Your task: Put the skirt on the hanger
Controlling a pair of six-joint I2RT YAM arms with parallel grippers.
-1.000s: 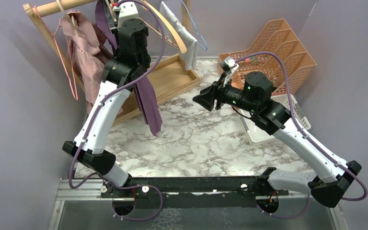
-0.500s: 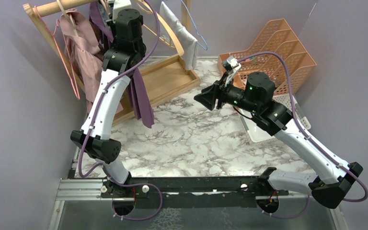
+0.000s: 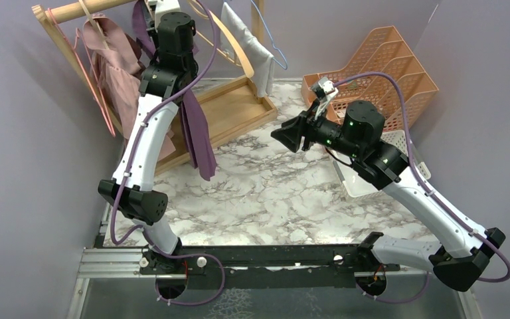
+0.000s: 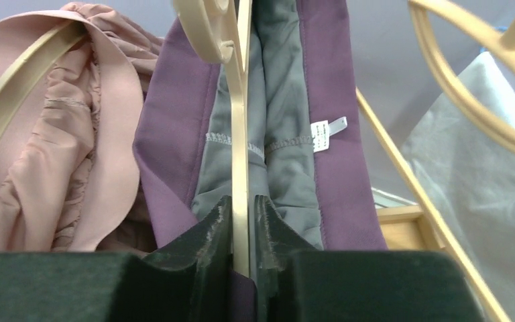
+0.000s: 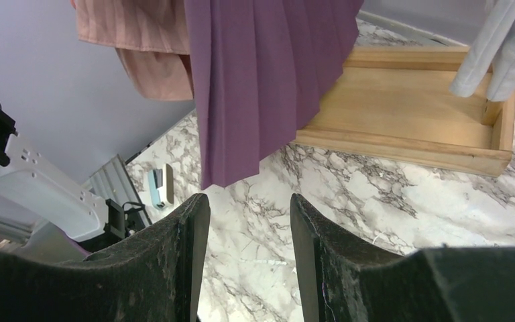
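The purple skirt (image 3: pixel 196 136) hangs from a cream hanger (image 4: pixel 240 134) held high at the wooden rack's rail (image 3: pixel 73 10). In the left wrist view the skirt (image 4: pixel 338 100) shows its grey lining and a white tag. My left gripper (image 4: pixel 243 231) is just opening around the hanger's thin bar, with the skirt draped on both sides. My right gripper (image 3: pixel 285 138) is open and empty above the marble table, pointing left toward the skirt's hem (image 5: pixel 261 87).
A pink dress (image 3: pixel 116 73) hangs on the rack at the left. A wooden hanger (image 3: pixel 236 46) and a grey-white garment (image 3: pixel 249 46) hang to the right. The rack's wooden tray base (image 3: pixel 239 109), an orange basket (image 3: pixel 385 66) and a white bin (image 3: pixel 398 156) stand behind.
My left arm has moved the hanger with the skirt slightly to the left. The skirt's hem still hangs above the table. My right gripper has barely moved.
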